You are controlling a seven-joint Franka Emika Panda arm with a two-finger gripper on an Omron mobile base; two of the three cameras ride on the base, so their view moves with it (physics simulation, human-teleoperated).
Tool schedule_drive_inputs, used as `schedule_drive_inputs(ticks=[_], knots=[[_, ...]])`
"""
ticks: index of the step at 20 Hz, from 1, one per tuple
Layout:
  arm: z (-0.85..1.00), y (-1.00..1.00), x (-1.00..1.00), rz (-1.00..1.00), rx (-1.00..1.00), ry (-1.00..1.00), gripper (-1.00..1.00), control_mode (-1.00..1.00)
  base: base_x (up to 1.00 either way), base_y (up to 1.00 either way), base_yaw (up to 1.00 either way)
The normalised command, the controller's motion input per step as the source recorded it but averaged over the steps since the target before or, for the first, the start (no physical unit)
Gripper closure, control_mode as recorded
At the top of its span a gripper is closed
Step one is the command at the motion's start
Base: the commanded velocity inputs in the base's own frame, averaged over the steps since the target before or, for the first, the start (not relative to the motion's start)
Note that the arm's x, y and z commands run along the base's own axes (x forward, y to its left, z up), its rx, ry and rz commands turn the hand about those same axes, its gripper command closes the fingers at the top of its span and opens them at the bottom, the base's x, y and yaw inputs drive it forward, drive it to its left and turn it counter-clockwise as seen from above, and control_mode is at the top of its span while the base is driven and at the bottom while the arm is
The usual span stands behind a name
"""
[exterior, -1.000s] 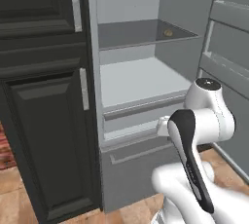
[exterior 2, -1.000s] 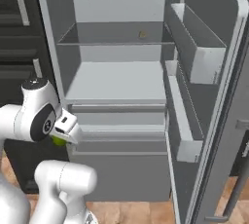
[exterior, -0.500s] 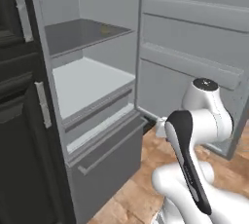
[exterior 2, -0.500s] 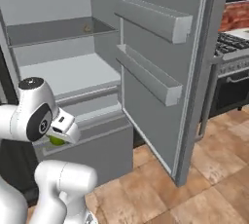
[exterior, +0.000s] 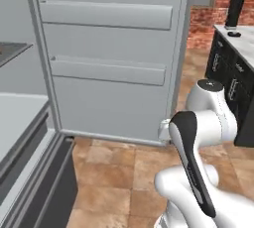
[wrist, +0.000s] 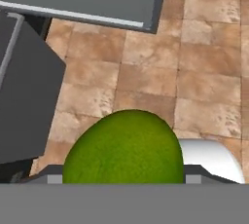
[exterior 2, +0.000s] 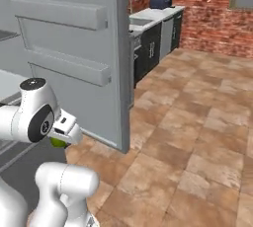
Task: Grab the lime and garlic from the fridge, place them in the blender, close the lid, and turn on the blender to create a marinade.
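Here, at the left edge of the left base view, part of the tall light grey fridge (exterior: 30,138) is seen, with a flat pale shelf above a dark drawer front near the lower left corner. Beside it, the fridge's open door (exterior: 106,58) is turned so that its inner side faces the camera, with two long grey door bins set across it one above the other. The white jointed robot arm (exterior: 198,142) is raised from the lower right corner, over a floor of brown stone tiles (exterior: 119,172). Along the right edge a dark cabinet with a pale counter top (exterior: 233,73) is seen, and a tall black object is stood on the far end of that counter; what it is cannot be told.

In the right base view, the two-finger gripper (exterior 2: 63,133) is pointed down and to the right from the arm's wrist, and the small smooth yellow-green lime (exterior 2: 58,142) is seen just under its white housing. In the hand view, the lime (wrist: 124,147) is held at the bottom edge, pressed between the finger tips, above the tiled floor. The jaws are therefore clamped on the lime.
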Motion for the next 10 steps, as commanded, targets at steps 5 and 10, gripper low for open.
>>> schedule_drive_inputs(ticks=[5,10], knots=[[0.00,0.00,0.00,0.00,0.00,0.00,1.00,1.00,-0.36,0.00,-0.88],[0.00,0.00,0.00,0.00,0.00,0.00,1.00,1.00,-0.15,-0.10,-0.70]])
